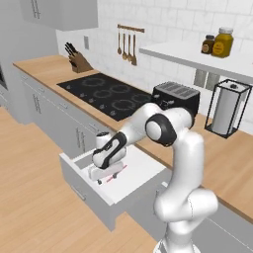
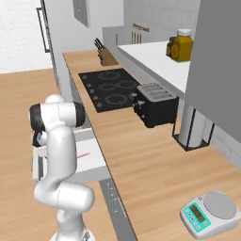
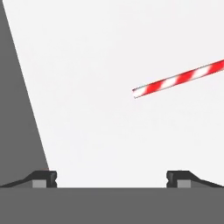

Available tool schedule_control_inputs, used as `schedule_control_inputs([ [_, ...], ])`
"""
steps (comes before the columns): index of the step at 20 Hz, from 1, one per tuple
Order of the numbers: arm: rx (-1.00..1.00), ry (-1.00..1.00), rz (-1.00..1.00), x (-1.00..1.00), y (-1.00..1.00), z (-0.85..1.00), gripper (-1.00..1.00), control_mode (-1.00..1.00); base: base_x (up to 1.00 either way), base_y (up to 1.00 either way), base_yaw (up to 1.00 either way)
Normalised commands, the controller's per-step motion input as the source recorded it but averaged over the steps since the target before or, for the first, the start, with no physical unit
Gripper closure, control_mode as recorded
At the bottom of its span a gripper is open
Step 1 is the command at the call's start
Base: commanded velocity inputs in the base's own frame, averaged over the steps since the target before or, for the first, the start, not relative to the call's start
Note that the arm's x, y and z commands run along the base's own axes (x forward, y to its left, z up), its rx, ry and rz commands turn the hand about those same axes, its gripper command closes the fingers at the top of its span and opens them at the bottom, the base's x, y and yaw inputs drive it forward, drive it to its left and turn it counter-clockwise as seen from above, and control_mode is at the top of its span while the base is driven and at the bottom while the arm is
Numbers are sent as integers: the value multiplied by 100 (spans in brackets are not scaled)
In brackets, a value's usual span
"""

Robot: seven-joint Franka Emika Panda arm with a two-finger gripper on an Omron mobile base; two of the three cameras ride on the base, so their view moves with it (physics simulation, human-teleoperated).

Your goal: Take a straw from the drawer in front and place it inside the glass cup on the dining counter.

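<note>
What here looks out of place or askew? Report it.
Nothing stands out. The drawer is pulled open, and the straw lies flat on its white floor, whole and unbent. The open gripper hangs above it, off to one side of the straw. The toaster sits squarely on the counter.

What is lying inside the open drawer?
Inside the drawer lies one red-and-white striped straw on the white floor. The open pincer hovers above it, and the arm covers part of the inside.
</note>
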Motion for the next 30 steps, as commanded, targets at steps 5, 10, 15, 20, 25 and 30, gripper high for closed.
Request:
schedule_control_inputs([
  [5,1,-1,0,-96,79,0,-100,-100,0,0,0],
  [10,1,-6,-21,-25,-23,10,-100,-100,0,0,0],
  [15,0,-5,-39,51,-75,9,-100,-100,0,0,0],
  [20,0,-4,-29,53,-41,0,-100,-100,0,0,0],
  [25,0,-8,-17,30,0,0,-100,-100,0,0,0],
  [30,0,-1,-14,21,0,-11,-100,-100,0,0,0],
])
